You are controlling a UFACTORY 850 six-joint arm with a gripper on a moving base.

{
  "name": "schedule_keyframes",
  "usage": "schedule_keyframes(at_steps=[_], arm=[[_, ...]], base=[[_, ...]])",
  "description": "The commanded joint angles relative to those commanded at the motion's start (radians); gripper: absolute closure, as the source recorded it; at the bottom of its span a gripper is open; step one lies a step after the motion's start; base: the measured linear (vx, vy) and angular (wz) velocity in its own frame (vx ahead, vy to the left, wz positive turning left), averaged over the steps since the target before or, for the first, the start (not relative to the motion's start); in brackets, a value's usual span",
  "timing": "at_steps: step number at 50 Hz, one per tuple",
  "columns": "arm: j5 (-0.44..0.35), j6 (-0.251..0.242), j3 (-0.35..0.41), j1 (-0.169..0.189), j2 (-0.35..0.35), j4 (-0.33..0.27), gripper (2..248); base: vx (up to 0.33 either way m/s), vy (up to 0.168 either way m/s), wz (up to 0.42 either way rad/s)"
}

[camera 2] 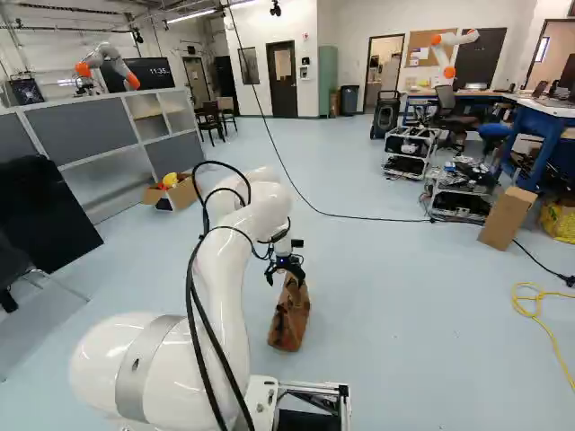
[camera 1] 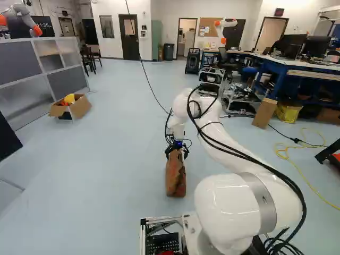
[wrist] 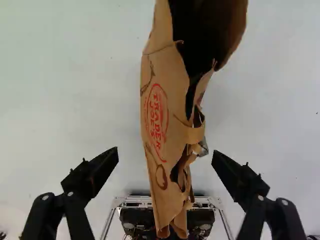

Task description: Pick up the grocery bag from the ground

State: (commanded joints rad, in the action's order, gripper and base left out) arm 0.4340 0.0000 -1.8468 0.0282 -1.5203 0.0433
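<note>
One gripper point(camera 1: 178, 151), two fingers spread wide, one paper bag point(wrist: 167, 120) between, ungripped

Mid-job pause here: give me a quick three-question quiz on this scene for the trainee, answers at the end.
1. Fill in: the gripper stands ____, with the paper bag between its fingers.
2. Multiple choice: what colour is the item showing on top in the open cardboard box by the grey partition?
A) green
B) yellow
C) blue
3. True or false: the bag's mouth is folded fully closed.

Key:
1. open
2. B
3. False; it gapes, dark inside, in the wrist view.
</note>
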Motion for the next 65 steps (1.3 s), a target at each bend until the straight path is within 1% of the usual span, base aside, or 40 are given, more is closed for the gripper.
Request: schedule_keyframes(at_steps=[8, 23, 30, 45, 46, 50, 51, 55, 56, 61, 62, 65], arm=[[0.025, 0.0, -0.076, 0.016, -0.065, 0.006, 3], [0.03, 0.0, -0.216, 0.028, -0.183, 0.007, 3], [0.03, 0.0, -0.236, 0.03, -0.2, 0.007, 3], [0.03, 0.0, -0.241, 0.03, -0.204, 0.007, 3], [0.03, 0.0, -0.241, 0.03, -0.204, 0.007, 15], [0.03, 0.0, -0.241, 0.03, -0.204, 0.007, 15], [0.03, 0.0, -0.241, 0.03, -0.204, 0.007, 51], [0.03, 0.0, -0.241, 0.03, -0.204, 0.007, 51], [0.03, 0.0, -0.241, 0.03, -0.204, 0.007, 89], [0.03, 0.0, -0.241, 0.03, -0.204, 0.007, 89], [0.03, 0.0, -0.241, 0.03, -0.204, 0.007, 128], [0.03, 0.0, -0.241, 0.03, -0.204, 0.007, 128]], base=[[0.0, 0.0, 0.0], [0.0, 0.0, 0.0], [0.0, 0.0, 0.0], [0.0, 0.0, 0.0], [0.0, 0.0, 0.0], [0.0, 0.0, 0.0], [0.0, 0.0, 0.0], [0.0, 0.0, 0.0], [0.0, 0.0, 0.0], [0.0, 0.0, 0.0], [0.0, 0.0, 0.0], [0.0, 0.0, 0.0]])
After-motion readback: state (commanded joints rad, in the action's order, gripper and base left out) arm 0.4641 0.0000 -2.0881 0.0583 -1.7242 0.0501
